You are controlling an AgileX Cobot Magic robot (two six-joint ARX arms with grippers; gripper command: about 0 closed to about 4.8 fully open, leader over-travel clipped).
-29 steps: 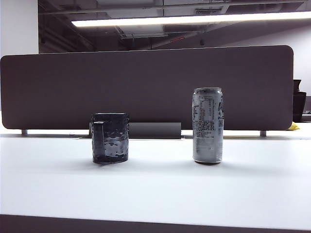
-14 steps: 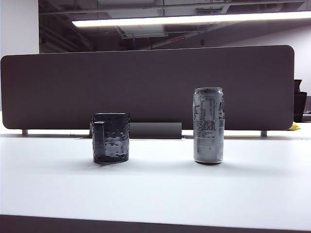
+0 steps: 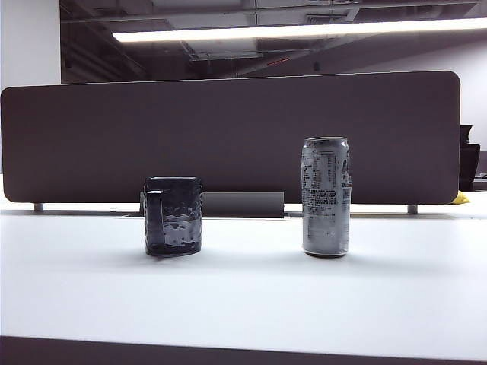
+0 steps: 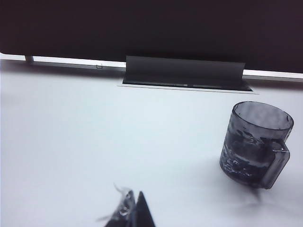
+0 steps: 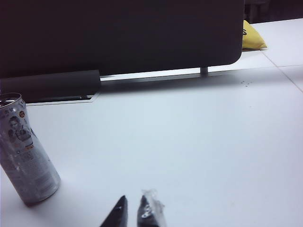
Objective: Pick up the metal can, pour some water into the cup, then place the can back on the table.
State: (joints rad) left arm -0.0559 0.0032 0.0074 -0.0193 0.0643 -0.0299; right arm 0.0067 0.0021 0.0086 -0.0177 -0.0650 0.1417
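Note:
The metal can (image 3: 326,196) stands upright on the white table (image 3: 243,296), right of centre, with nothing touching it. The dark dimpled cup (image 3: 173,217) stands to its left, handle turned toward the front. No arm shows in the exterior view. In the left wrist view my left gripper (image 4: 134,197) is shut and empty, well short of the cup (image 4: 255,144). In the right wrist view my right gripper (image 5: 133,198) is shut with nothing in it, away from the can (image 5: 26,151). Water cannot be made out clearly through the cup's dark wall.
A dark divider panel (image 3: 228,137) runs along the back of the table, with a dark cable flap (image 3: 242,204) at its foot between cup and can. A yellow object (image 5: 251,37) lies beyond the panel's right end. The table's dark front edge (image 3: 243,351) is nearest the exterior camera.

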